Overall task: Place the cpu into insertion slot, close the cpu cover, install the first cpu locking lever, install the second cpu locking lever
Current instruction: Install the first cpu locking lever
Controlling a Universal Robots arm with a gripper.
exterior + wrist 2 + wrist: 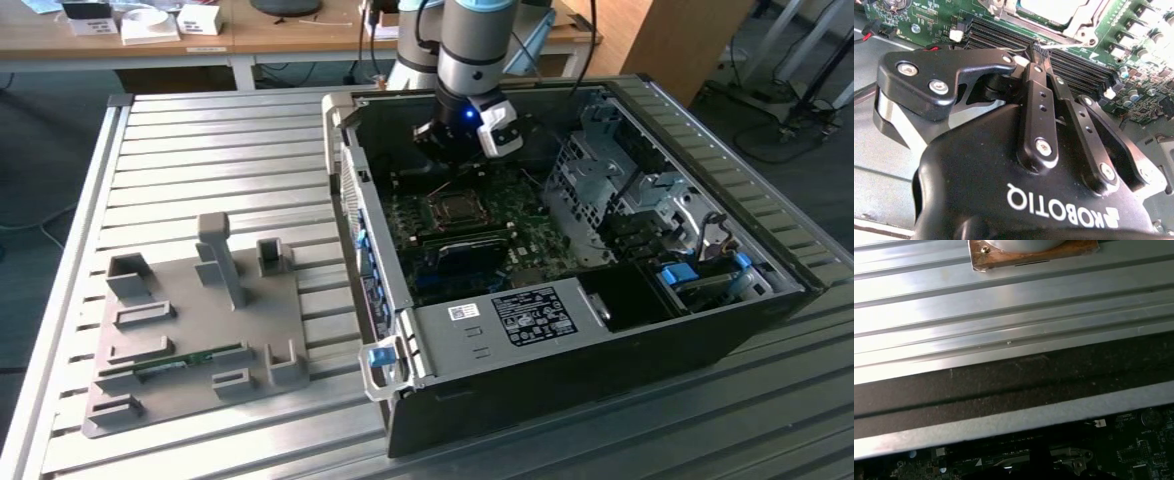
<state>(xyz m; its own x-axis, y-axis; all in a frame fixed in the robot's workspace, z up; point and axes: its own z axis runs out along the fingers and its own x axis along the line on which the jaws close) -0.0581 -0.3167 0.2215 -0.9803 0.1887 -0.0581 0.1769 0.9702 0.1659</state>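
In the exterior view the arm reaches down from the top centre of the frame into the open black computer case, which lies on the ribbed metal desk. The gripper hangs over the upper part of the green motherboard, just above the insertion slot near the middle of the picture. In the second wrist view the black fingers run up from the lower half of the frame and come together at their tips, over the long black memory slots. No gap shows between them, and I cannot tell whether they pinch anything. At the top edge of that view, right of centre, the cpu sits with its silvery top showing, and the cpu cover lies as a metal frame along its near edge. A grey fixture tray rests on the desk at the lower left of the exterior view, well apart from the case.
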